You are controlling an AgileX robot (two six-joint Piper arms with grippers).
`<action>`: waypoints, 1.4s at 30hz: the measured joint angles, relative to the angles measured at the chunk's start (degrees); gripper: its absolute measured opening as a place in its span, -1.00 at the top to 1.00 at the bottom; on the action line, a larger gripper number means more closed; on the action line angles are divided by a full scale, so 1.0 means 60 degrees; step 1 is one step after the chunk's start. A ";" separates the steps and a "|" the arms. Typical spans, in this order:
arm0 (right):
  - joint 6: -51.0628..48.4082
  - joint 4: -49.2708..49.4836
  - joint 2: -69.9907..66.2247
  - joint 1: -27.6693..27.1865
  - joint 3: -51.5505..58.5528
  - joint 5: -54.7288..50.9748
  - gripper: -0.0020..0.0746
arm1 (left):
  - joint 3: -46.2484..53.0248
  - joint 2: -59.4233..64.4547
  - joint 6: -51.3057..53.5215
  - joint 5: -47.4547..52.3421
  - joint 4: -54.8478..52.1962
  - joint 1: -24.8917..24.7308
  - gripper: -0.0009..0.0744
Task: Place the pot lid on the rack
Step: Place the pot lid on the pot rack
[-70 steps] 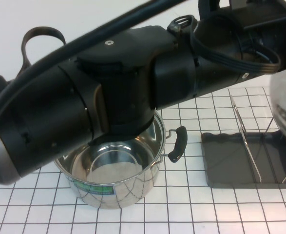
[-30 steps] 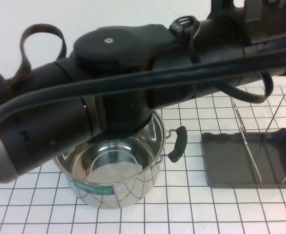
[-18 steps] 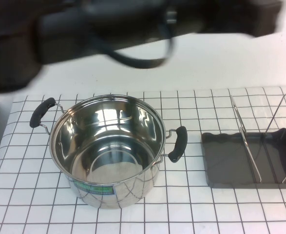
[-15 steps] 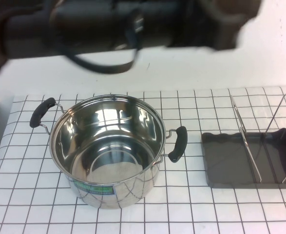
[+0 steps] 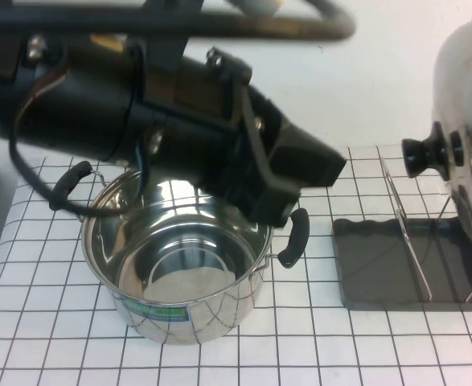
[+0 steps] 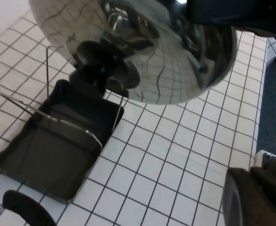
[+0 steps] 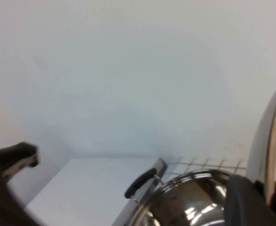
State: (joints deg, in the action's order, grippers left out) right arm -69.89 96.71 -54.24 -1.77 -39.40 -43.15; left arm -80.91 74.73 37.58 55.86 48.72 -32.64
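The pot lid (image 5: 466, 121) is held on edge by the right end effector (image 7: 257, 200) above the rack (image 5: 428, 233) at 3 o'clock; the left end effector (image 6: 257, 197) is seen over the tabletop (image 5: 356, 346), grip unclear.

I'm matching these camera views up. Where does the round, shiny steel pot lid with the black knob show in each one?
High view: pot lid at the right edge, on edge above the wire rack.
Left wrist view: lid fills the top, over the rack.
Right wrist view: only the lid's rim, right edge.
Shared landmark: steel pot.
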 joint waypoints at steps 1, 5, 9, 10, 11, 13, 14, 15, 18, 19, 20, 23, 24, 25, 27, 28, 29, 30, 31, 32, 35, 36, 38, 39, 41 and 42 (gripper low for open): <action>-0.0070 0.0000 -0.0286 0.0000 -0.0073 0.0000 0.91 | 0.0107 -0.0056 0.0000 0.0000 -0.0023 0.0000 0.98; -0.0500 0.0000 -0.1335 0.0000 -0.0127 -0.0007 0.91 | 0.0645 -0.0316 -0.0023 -0.0067 -0.0147 0.0019 0.98; -0.0962 -0.0004 -0.2207 0.0000 -0.0127 0.0049 0.91 | 0.1018 -0.0420 -0.0023 -0.0389 -0.0354 0.0019 0.98; -0.1100 -0.0004 -0.2400 0.0000 -0.0127 0.0094 0.91 | 0.1069 -0.0420 -0.0023 -0.0444 -0.0377 0.0019 0.98; -0.1195 -0.0004 -0.2574 0.0000 -0.0127 0.0138 0.91 | 0.1113 -0.0435 -0.0023 -0.0492 -0.0399 0.0019 0.98; -0.1395 -0.0004 -0.2893 0.0000 -0.0127 0.0178 0.91 | 0.1137 -0.0435 -0.0023 -0.0565 -0.0422 0.0019 0.98; -0.1473 -0.0004 -0.3006 0.0000 -0.0127 0.0202 0.91 | 0.1161 -0.0435 -0.0023 -0.0582 -0.0422 0.0019 0.98; -0.1567 -0.0004 -0.3144 0.0000 -0.0127 0.0223 0.91 | 0.1181 -0.0435 -0.0023 -0.0610 -0.0422 0.0019 0.98; -0.1754 0.0036 -0.3490 0.0000 -0.0148 0.0293 0.91 | 0.1181 -0.0435 -0.0023 -0.0731 -0.0436 0.0019 0.98; -0.1781 0.0050 -0.3592 0.0000 -0.0148 0.0293 0.91 | 0.1181 -0.0435 -0.0023 -0.0777 -0.0436 0.0019 0.98; -0.1781 0.0058 -0.3664 0.0000 -0.0166 0.0293 0.91 | 0.1181 -0.0435 -0.0023 -0.0804 -0.0436 0.0019 0.98; -0.1781 0.0075 -0.3704 0.0000 -0.0279 0.0251 0.91 | 0.1181 -0.0435 -0.0023 -0.0866 -0.0459 0.0019 0.98; -0.1781 0.0075 -0.3704 0.0000 -0.0366 0.0212 0.91 | 0.1181 -0.0435 -0.0023 -0.0885 -0.0459 0.0019 0.98; -0.1781 0.0053 -0.3723 0.0000 -0.0489 0.0165 0.91 | 0.1181 -0.0435 -0.0023 -0.0885 -0.0459 0.0019 0.98; -0.1675 0.0036 -0.3744 0.0000 -0.0763 0.0031 0.91 | 0.1181 -0.0435 -0.0023 -0.0885 -0.0459 0.0019 0.98; -0.1621 0.0036 -0.3755 0.0000 -0.0910 -0.0022 0.91 | 0.1181 -0.0435 -0.0023 -0.0885 -0.0459 0.0019 0.98; -0.1602 0.0036 -0.3755 0.0000 -0.1005 -0.0073 0.91 | 0.1181 -0.0435 -0.0023 -0.0905 -0.0459 0.0019 0.98; -0.1541 0.0036 -0.3769 0.0000 -0.1085 -0.0095 0.91 | 0.1181 -0.0435 -0.0023 -0.0905 -0.0459 0.0019 0.98; -0.1496 0.0036 -0.3769 0.0000 -0.1148 -0.0095 0.91 | 0.1181 -0.0435 -0.0023 -0.0905 -0.0459 0.0019 0.98; -0.1481 0.0036 -0.3769 0.0000 -0.1165 -0.0070 0.91 | 0.1181 -0.0435 -0.0023 -0.0919 -0.0427 0.0019 0.98; -0.1461 0.0036 -0.3769 0.0000 -0.1165 0.0015 0.91 | 0.1181 -0.0435 -0.0001 -0.0919 -0.0384 0.0019 0.98; -0.1438 0.0036 -0.3769 0.0000 -0.1165 0.0038 0.91 | 0.1181 -0.0435 -0.0018 -0.0919 -0.0384 0.0019 0.98; -0.1438 0.0036 -0.3769 0.0018 -0.1165 0.0053 0.91 | 0.1181 -0.0435 -0.0018 -0.0919 -0.0384 0.0019 0.98; -0.1438 0.0036 -0.3769 0.0019 -0.1165 0.0053 0.91 | 0.1181 -0.0435 -0.0018 -0.0919 -0.0384 0.0019 0.98; -0.1431 0.0036 -0.3769 0.0081 -0.1165 0.0073 0.91 | 0.1181 -0.0435 -0.0018 -0.0919 -0.0363 0.0019 0.98; -0.1431 0.0036 -0.3769 0.0121 -0.1165 0.0097 0.91 | 0.1181 -0.0435 -0.0018 -0.0919 -0.0364 0.0019 0.98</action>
State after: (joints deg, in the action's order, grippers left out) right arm -78.47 96.93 -76.86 -1.04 -46.39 -42.57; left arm -73.83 72.12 37.47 50.35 46.54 -32.53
